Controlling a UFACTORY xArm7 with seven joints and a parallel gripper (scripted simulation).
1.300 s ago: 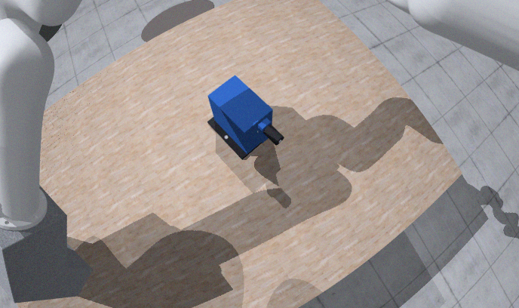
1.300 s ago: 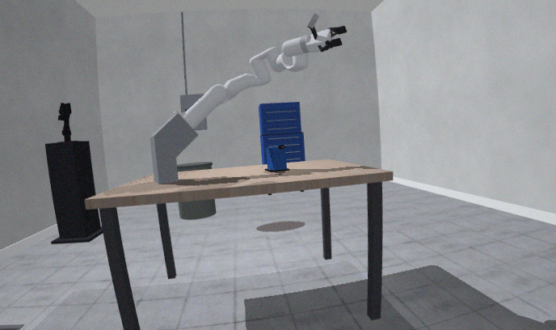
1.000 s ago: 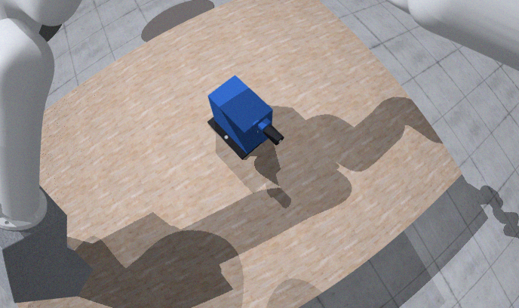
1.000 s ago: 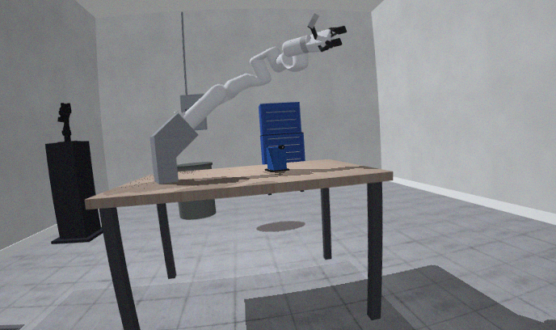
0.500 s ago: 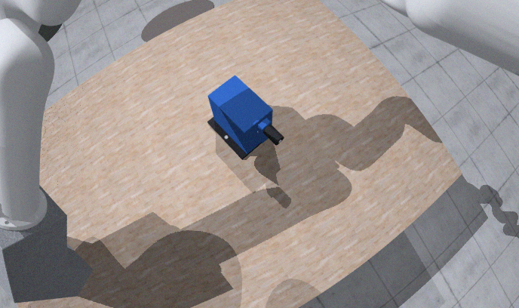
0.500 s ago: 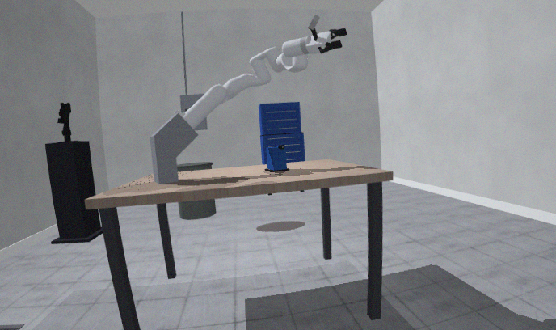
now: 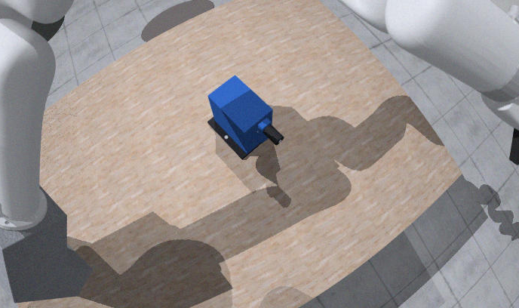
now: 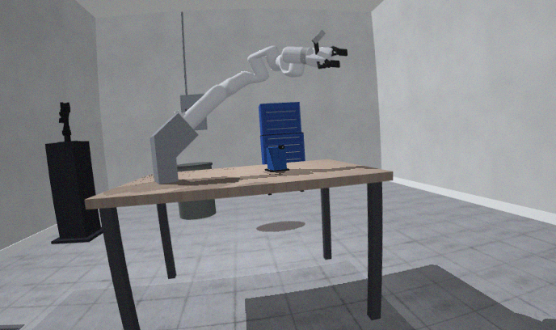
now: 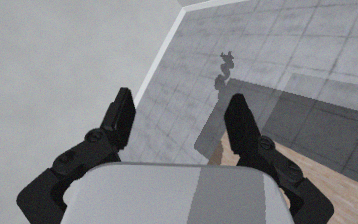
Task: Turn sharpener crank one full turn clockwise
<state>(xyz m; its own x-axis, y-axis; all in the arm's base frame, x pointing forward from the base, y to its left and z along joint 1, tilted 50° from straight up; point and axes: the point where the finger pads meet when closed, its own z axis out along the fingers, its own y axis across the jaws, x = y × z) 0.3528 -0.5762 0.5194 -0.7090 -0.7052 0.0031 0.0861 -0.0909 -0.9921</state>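
The blue pencil sharpener (image 7: 240, 109) (image 8: 276, 159) stands on a black base plate (image 7: 220, 130) near the middle of the wooden table (image 7: 120, 152) (image 8: 230, 186). Its black knob (image 7: 273, 134) sticks out from a short blue crank (image 7: 264, 124) on the end facing the table's right side, at the top of its circle. My gripper (image 8: 339, 57) (image 9: 181, 102) is open and empty. It hangs high above the table, beyond the sharpener, pointing out past the table's edge. The wrist view shows only floor, wall and a table corner (image 9: 331, 182); the sharpener is out of that view.
The arm's grey base block (image 8: 165, 151) (image 7: 43, 263) stands on the table's left end. A blue drawer cabinet (image 8: 280, 118) stands behind the table, a black pedestal (image 8: 71, 188) at the left and a grey bin (image 8: 195, 206) behind.
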